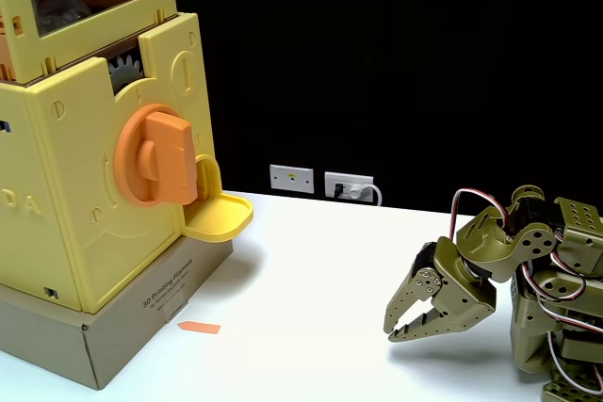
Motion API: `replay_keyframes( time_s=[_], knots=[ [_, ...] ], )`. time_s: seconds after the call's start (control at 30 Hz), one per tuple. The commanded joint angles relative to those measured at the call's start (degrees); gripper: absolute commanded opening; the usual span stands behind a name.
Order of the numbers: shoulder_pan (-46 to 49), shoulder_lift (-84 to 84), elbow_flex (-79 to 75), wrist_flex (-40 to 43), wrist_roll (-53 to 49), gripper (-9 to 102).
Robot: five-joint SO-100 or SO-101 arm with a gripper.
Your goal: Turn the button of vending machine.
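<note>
No slipping is risked: the olive-green claw (396, 325), pressed together, sits well apart from the large round orange plastic knob (156, 157).

Vending machine (75, 223): pale yellow body, dark window, grey gear teeth, cardboard-brown base (122, 331) with dark print. Button (155, 157): solid orange, disc and bar alike. Tray (219, 217): brighter yellow, left of the jaws. Arrow marker (199, 328): orange, on the white table (311, 327). Gripper (394, 323): olive-green jaws with black hardware; red, white and black wires behind. Backdrop black, with white wall outlets (320, 182).
</note>
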Motion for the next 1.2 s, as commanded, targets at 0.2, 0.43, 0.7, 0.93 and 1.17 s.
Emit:
replay_keyframes(
  time_s=[0.2,0.43,0.7,0.93,1.17],
  knots=[
    [0.53,8.09,1.76,0.53,-4.48,1],
    [0.62,7.91,1.49,-0.35,-5.01,1],
    [-1.05,-10.28,-19.78,-6.86,-8.17,1],
    [-2.9,-25.49,-46.23,-4.39,-10.28,1],
    [-0.09,-26.28,-52.56,-3.34,-12.74,1]
  ],
)
